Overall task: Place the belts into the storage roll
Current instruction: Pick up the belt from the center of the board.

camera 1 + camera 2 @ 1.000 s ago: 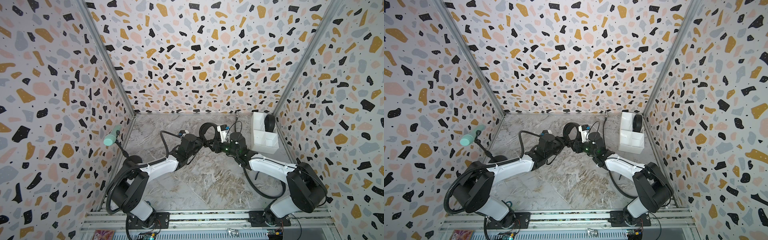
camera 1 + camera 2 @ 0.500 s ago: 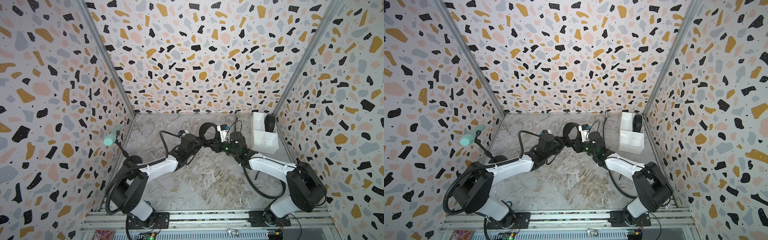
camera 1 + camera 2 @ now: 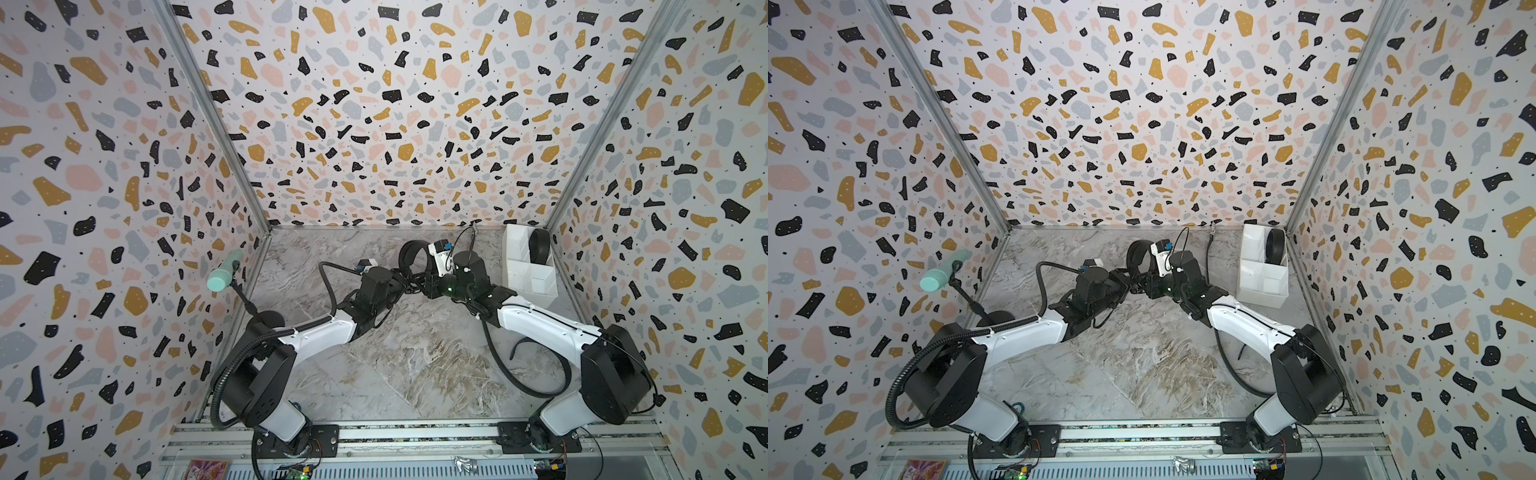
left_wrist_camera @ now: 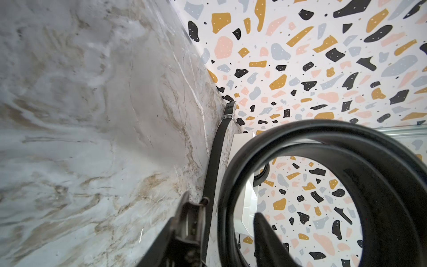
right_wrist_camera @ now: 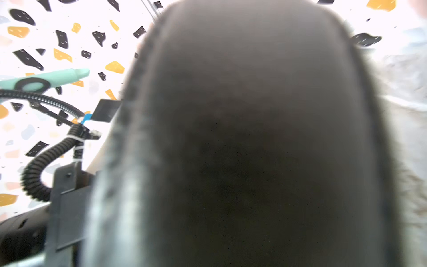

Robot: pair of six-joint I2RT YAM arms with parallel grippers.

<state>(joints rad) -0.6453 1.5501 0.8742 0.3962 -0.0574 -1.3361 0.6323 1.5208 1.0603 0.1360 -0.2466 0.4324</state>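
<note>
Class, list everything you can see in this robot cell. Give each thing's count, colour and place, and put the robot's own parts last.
coiled belt: one, black, upright mid-table between both grippers
rolled belt: one, black, in a back cell of the storage box
thin belt: one, black with a silver buckle, flat on the table beside the box
storage box: one, white, divided into cells, back right corner
cylinder on stand: one, mint green on black, left edge
table: one, grey marble pattern
left arm, right arm: white and black, from the front rail
left gripper: fingers apart, either side of the coil's band
right gripper: at the coil, fingers hidden
</note>
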